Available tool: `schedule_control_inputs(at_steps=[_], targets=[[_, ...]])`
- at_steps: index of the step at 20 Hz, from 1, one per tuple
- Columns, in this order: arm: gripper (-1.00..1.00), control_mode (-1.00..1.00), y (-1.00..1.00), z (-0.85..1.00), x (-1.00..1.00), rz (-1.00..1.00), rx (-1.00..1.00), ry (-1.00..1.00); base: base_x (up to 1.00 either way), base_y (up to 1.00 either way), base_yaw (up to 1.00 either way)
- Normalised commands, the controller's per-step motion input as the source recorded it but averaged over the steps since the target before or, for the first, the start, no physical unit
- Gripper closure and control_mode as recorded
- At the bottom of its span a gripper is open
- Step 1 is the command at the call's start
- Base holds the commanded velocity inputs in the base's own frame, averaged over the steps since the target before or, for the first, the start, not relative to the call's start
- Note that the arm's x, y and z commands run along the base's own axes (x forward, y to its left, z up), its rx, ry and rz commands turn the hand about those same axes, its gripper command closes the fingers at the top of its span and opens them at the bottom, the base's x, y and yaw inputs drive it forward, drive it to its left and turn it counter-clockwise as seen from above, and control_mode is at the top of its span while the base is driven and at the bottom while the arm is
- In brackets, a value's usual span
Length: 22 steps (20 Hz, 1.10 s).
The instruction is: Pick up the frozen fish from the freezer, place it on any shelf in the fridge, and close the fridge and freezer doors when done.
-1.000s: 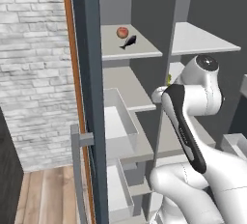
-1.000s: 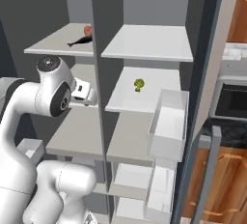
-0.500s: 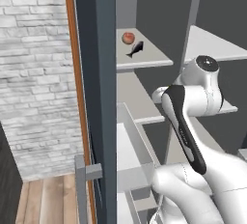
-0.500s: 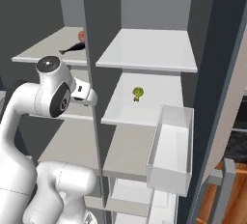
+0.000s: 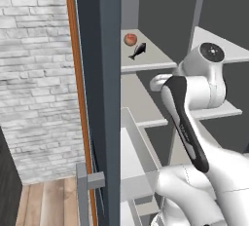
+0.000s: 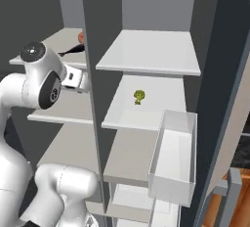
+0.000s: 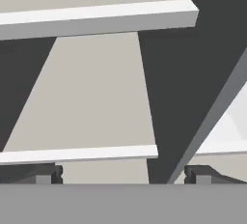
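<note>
The fish [image 5: 138, 51] is being kept on an upper shelf [image 5: 146, 64] in the narrow freezer side of the cabinet, lying right beside a round red fruit [image 5: 130, 39], close to it but whether they touch can't be told. In the right base view the same fish [image 6: 73, 50] is partly being hidden by the divider between the two halves, with just a sliver of the fruit behind it.

The gripper [image 7: 123, 172] is being held wide open with nothing between its fingertips [image 7: 42, 173], and it's being pointed at the freezer shelves below the one the fish is on. A dark red bit is being shown at the top left corner of the hand view, too cropped to tell what it is.

On the fridge side, a small green leafy lump [image 6: 139, 96] is being kept on the middle broad shelf [image 6: 141, 116]. A white bin [image 6: 173, 165] is being carried on the open door [image 6: 222, 108] at the right. The freezer door [image 5: 102, 98] is being left open too, edge-on in the left base view, with a brick wall [image 5: 34, 74] beyond it.
</note>
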Motion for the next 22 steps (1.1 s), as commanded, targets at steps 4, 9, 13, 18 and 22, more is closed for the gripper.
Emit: schedule_control_inputs(at_steps=[4, 9, 13, 18, 22], targets=[[-1.00, -1.00, 0.22, 0.89, 0.00, -0.04, 0.04, -0.02, 0.00, 0.00, 0.00], [-1.00, -1.00, 0.37, 0.52, 0.01, -0.09, 0.10, 0.00, 0.00, 0.00, 0.00], [-1.00, -1.00, 0.53, 0.12, 0.15, -0.17, 0.09, 0.00, 0.00, 0.00, 0.00], [-1.00, -1.00, 0.40, 0.00, 0.41, -0.18, 0.00, -0.02, 0.00, 0.00, 0.00], [-1.00, -1.00, 0.23, 0.00, 0.66, -0.14, 0.00, 0.04, 0.00, 0.00, 0.00]])
